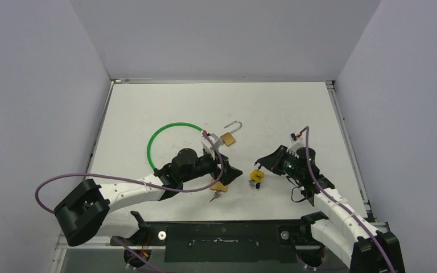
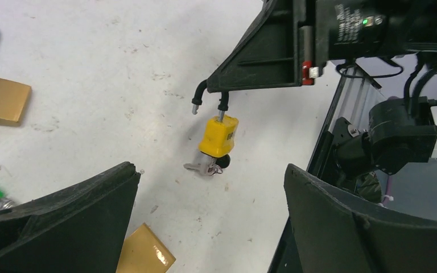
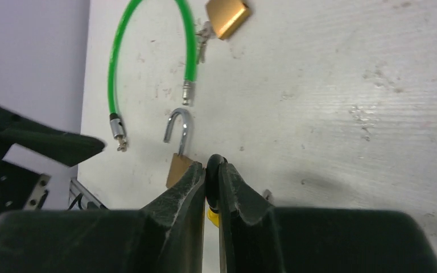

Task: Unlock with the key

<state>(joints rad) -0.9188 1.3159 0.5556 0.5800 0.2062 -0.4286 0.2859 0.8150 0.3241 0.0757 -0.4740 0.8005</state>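
Yellow padlock (image 2: 219,135): centre of the left wrist view, upright, with its shackle uppermost and pinched between the closed fingertips of the right hand (image 2: 209,104). Black-headed key (image 2: 225,163): at the underside of the padlock body, with silver keys (image 2: 198,168) alongside, just left of it.

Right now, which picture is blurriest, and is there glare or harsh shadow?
Right wrist view: the right gripper's fingers fill the foreground slightly soft, the table blurred by motion. Left wrist view: left gripper's fingers blurred, yellow padlock crisp. Top view: even light, soft shadows, no glare.
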